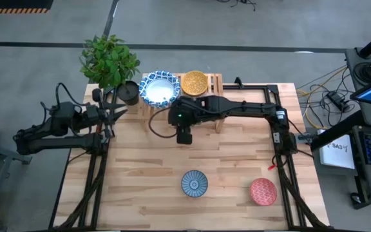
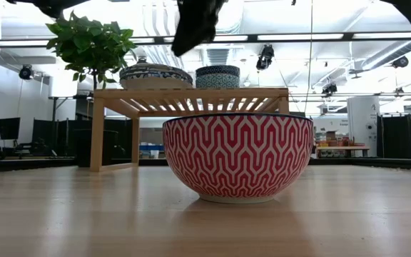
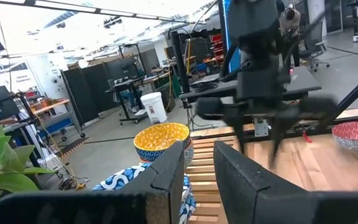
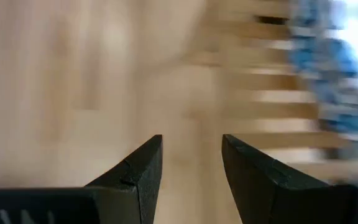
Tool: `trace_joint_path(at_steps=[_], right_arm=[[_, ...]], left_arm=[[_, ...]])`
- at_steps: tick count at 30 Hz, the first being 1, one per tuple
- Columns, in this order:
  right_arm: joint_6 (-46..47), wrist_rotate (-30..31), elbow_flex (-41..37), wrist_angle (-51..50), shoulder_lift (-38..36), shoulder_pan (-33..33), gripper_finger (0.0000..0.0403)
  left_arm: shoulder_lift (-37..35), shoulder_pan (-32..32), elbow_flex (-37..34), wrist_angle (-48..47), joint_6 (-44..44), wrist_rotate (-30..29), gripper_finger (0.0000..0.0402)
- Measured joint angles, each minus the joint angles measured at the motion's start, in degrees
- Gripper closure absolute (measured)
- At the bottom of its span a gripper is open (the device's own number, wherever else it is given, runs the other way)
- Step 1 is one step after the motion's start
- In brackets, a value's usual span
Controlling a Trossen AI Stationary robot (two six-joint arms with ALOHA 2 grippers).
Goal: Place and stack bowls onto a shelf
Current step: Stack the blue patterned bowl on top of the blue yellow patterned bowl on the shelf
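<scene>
Shelf point(image 4: 272, 81) lies beyond right fingers point(image 4: 143, 171) (parted, empty), untouched.

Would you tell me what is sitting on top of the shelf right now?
On the shelf sit a white blue-rimmed bowl and a yellow bowl. The right arm covers its front slats.

White blue-rimmed bowl point(image 1: 159, 89) and yellow bowl point(image 1: 194, 83) upright on the shelf point(image 1: 216, 82), beyond the right gripper point(image 1: 183, 136). Blue-grey bowl point(image 1: 194, 183) and red bowl point(image 1: 263, 191) upright on tabletop point(image 1: 140, 174), well in front of it.
</scene>
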Motion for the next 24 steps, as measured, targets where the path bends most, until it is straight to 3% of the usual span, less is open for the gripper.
trace_joint_path(at_steps=[4,6,24], right_arm=[[6.06,-14.62,0.03,-0.49,-0.29,0.14,0.0248],[8.45,-18.66,-0.59,-1.16,-0.3,0.53,0.0248],[21.46,-19.37,-18.73,-1.63,-0.35,7.45,0.0248]], left_arm=[[0.51,0.02,0.0,0.05,0.29,0.0,0.0332],[0.88,0.0,-0.02,0.01,0.31,0.0,0.0332],[4.77,0.01,-0.02,1.28,1.56,-0.02,0.0332]])
